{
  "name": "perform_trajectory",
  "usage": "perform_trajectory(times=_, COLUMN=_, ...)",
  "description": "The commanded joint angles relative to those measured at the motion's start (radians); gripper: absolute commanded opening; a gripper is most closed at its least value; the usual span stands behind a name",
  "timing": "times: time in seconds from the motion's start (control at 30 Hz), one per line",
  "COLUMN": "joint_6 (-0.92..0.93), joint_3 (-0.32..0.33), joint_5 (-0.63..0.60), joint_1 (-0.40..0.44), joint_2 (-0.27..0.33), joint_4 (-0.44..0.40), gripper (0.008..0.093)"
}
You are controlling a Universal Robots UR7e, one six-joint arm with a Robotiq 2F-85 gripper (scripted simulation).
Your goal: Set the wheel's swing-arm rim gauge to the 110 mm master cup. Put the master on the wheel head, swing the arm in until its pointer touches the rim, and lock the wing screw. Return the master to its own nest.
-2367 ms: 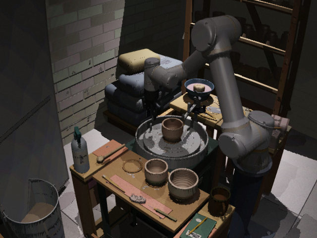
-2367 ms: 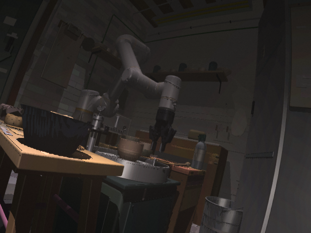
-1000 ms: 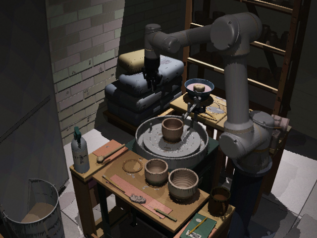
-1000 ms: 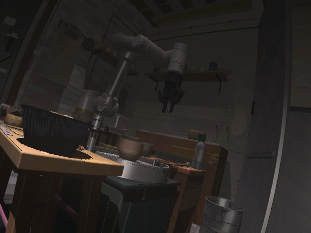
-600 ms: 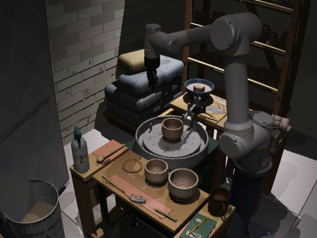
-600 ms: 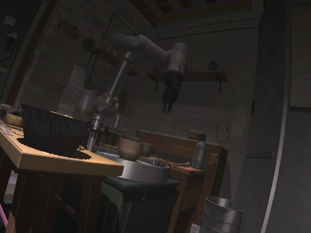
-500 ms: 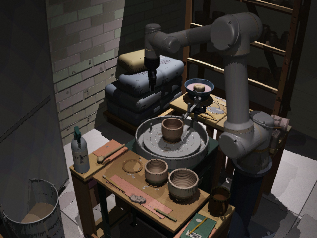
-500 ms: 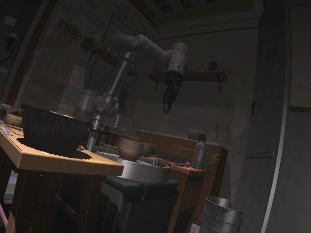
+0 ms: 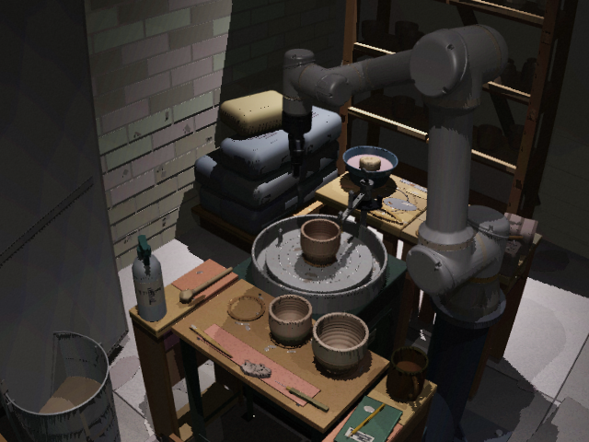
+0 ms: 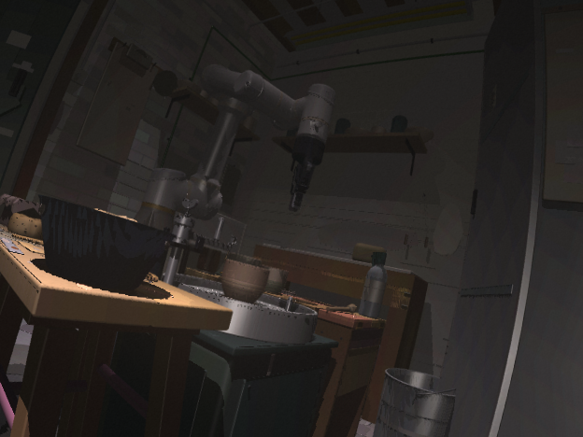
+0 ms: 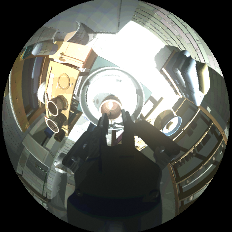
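Observation:
A brown master cup point(image 9: 320, 239) point(image 10: 244, 279) point(image 11: 110, 106) stands upright on the wheel head, in the middle of the grey splash pan point(image 9: 319, 264). Two more cups, a middle one point(image 9: 290, 318) and a wider one point(image 9: 340, 340), sit on the front board. An empty ring nest point(image 9: 246, 308) lies to their left. The swing-arm gauge point(image 9: 360, 202) stands at the pan's far right rim, its arm near the cup; I cannot tell whether the pointer touches. My gripper point(image 9: 296, 169) point(image 10: 296, 203) point(image 11: 115, 118) hangs high above the pan's far side. It is partly open and empty.
Stacked clay bags point(image 9: 269, 152) lie behind the wheel against the brick wall. A blue bowl with a sponge point(image 9: 370, 163) sits on the right table by the gauge. A spray bottle point(image 9: 148, 280) stands front left. A metal bucket point(image 9: 62, 387) is on the floor.

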Motion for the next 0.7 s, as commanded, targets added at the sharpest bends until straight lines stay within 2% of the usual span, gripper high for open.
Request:
perform_trajectory(times=0.0, joint_6=-0.002, joint_3=0.033, joint_5=0.0, joint_1=-0.002, joint_2=-0.032, joint_4=-0.003, gripper=0.038)
perform_trajectory(times=0.17, joint_6=-0.016, joint_3=0.186, joint_5=0.0, joint_1=-0.017, joint_2=-0.181, joint_4=-0.008, gripper=0.038)
perform_trajectory(times=0.3, joint_6=-0.024, joint_3=0.252, joint_5=0.0, joint_1=-0.025, joint_2=-0.254, joint_4=-0.001, gripper=0.038)
perform_trajectory(times=0.67, joint_6=-0.026, joint_3=0.272, joint_5=0.0, joint_1=-0.027, joint_2=-0.264, joint_4=-0.009, gripper=0.038)
